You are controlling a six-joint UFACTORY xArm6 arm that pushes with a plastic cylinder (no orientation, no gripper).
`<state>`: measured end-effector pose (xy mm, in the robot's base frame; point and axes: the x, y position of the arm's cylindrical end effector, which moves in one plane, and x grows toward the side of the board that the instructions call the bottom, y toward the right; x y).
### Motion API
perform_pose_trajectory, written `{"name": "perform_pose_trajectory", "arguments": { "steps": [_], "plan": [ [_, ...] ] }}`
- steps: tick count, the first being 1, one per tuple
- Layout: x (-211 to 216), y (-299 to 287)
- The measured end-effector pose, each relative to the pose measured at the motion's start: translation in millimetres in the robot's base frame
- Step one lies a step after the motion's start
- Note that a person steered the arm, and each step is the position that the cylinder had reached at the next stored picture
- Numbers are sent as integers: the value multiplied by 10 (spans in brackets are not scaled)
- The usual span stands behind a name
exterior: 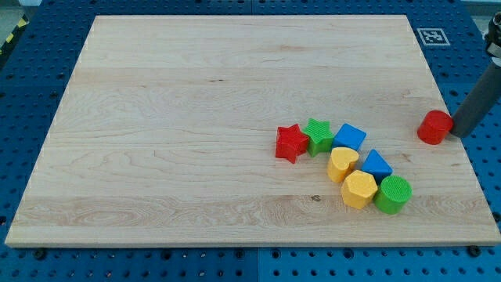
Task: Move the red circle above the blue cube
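The red circle (434,127) lies near the board's right edge. My tip (456,132) touches or nearly touches its right side; the dark rod rises toward the view's upper right. The blue cube (349,137) sits to the circle's left in a cluster of blocks, slightly lower in the view. A gap of bare wood separates the circle from the cube.
The cluster holds a red star (291,142), a green star (318,134), a yellow heart (342,164), a blue triangular block (376,165), a yellow hexagon (359,189) and a green cylinder (393,194). The wooden board (196,117) lies on a blue perforated table (481,164). A marker tag (432,36) sits at the top right corner.
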<state>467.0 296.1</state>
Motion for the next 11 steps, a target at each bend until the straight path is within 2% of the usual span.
{"name": "perform_pose_trajectory", "arguments": {
  "steps": [7,8,11],
  "plan": [
    [5,-211],
    [153,-231],
    [32,-922]
  ]
}}
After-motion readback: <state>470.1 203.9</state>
